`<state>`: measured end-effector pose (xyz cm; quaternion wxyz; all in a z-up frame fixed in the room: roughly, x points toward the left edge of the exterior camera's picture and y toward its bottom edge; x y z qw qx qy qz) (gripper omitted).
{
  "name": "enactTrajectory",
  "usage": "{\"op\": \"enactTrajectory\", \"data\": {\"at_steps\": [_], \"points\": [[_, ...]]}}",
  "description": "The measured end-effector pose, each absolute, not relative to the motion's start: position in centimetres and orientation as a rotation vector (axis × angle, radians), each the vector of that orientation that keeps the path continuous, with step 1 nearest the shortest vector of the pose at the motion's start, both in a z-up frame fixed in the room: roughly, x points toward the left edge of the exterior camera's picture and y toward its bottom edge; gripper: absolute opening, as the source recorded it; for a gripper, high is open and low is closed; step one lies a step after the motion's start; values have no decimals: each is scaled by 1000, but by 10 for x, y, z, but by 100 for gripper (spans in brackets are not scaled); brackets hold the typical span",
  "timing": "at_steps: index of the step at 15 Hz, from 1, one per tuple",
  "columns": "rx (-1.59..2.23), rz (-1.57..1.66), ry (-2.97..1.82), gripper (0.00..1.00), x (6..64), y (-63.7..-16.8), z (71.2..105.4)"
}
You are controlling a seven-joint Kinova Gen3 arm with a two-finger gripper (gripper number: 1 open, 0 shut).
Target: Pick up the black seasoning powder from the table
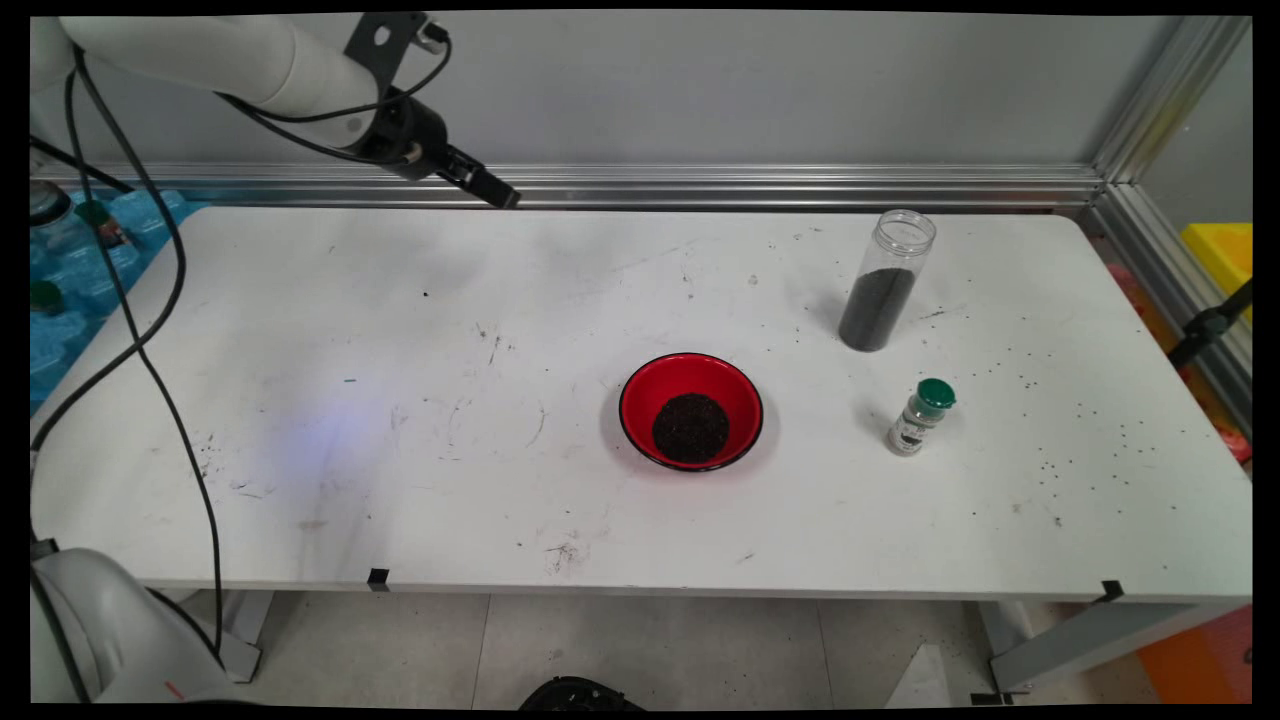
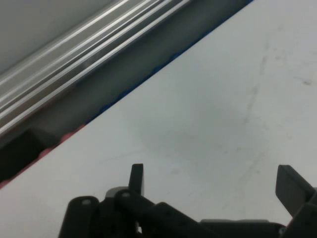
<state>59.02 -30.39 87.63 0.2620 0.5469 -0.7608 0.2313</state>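
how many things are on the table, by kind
bowl: 1
tall jar: 1
small green-capped bottle: 1
total: 3

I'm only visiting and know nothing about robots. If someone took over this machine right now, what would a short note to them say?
Gripper: raised over the table's far left edge, fingers open, holding nothing.
Things: nothing lies close to the gripper. A red bowl with dark grains in it sits mid-table. To its right stands a tall clear jar, open and part full of dark grains, and nearer the front a small shaker with a green cap.
Loose grains lie scattered on the table's right side.
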Motion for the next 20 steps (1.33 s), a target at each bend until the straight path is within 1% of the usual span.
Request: {"op": "enactTrajectory", "data": {"at_steps": [8, 20], "points": [[1200, 560, -2159, 100, 550, -326, 874], [837, 467, -2272, 100, 506, -364, 844]]}}
